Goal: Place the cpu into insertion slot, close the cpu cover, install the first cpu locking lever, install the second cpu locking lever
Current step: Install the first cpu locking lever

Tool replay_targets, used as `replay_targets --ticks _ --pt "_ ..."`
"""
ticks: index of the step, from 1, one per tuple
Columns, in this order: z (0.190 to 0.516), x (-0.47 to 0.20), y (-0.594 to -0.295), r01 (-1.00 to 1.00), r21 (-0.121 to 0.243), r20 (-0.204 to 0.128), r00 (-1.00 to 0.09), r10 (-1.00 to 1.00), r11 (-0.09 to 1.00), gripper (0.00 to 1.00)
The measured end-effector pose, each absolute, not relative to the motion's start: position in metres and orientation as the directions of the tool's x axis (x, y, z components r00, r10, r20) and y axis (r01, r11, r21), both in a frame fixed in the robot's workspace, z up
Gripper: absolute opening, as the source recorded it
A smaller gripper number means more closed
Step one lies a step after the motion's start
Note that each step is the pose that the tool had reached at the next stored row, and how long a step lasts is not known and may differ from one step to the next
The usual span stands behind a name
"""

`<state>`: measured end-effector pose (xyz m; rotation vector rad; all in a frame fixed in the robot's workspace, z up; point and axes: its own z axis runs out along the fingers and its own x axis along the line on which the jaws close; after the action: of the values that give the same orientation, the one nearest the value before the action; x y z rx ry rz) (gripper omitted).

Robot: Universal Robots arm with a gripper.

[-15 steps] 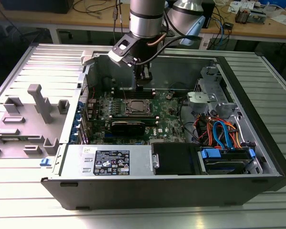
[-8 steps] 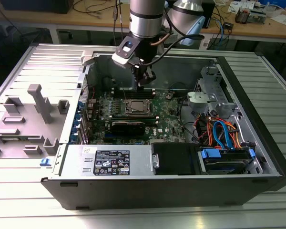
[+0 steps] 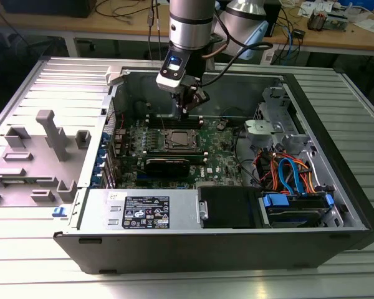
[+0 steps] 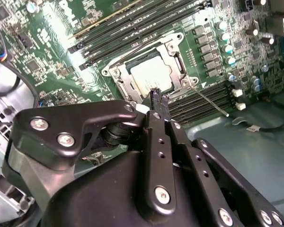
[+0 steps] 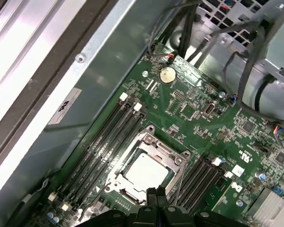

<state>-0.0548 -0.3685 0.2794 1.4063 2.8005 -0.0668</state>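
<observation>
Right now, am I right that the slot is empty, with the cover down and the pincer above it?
Not quite: the slot is not empty. The first wrist view shows the cpu seated in it. The rest holds: the cover is down around it and the pincer is above.

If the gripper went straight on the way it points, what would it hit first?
The gripper would probably land on the cpu cover, at its frame edge beside the cpu, though depth is unclear.
</observation>
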Motion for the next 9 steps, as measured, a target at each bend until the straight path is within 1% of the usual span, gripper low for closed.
replay_targets --ticks 9 --pt "0.2794 -0.0551 -0.3705 0.748 -0.035 -0.026 -0.664 0.747 0.663 0.11"
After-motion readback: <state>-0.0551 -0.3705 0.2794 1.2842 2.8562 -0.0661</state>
